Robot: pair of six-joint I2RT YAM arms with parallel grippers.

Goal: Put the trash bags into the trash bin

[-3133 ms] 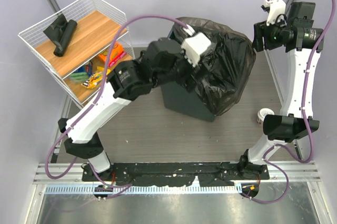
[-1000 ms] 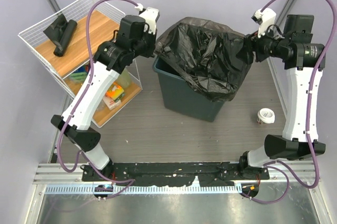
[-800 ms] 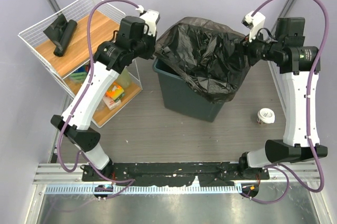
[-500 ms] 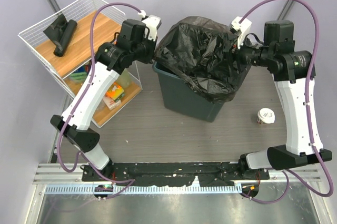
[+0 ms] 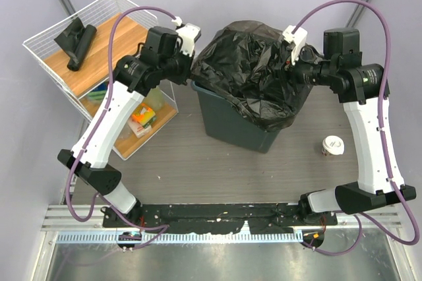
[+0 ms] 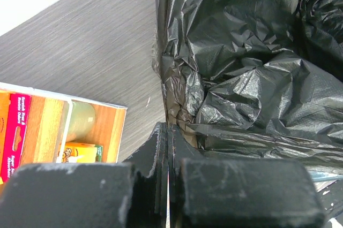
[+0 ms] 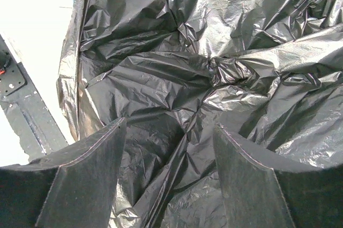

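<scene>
At the bin's ten-o'clock corner, viewed from above, the left gripper (image 6: 168,146) is clenched, and a stretched fold of the trash bag (image 5: 254,73) appears to be pinched between its tips. Across at two o'clock, the right gripper (image 7: 169,129) is seen with jaws spread, poised over the crinkled film with nothing grasped. The bag is draped over the trash bin (image 5: 227,126), with its mouth partly opened. Much of it is heaped above the rim and spilled down the three-to-five-o'clock side. The step in hand is judged to be seating the sack as a liner. For this, the right jaws should be lowered onto a single fold at the mouth's edge rather than onto a bunched mass. They should then be closed fully and drawn outward and down over the rim, with the left pinch used as an anchor. Such thin film may be torn if both sides are pulled hard together. Further rolled bags (image 5: 78,42) are seen on the wire rack (image 5: 46,38) at ten o'clock, well apart from the bin.
</scene>
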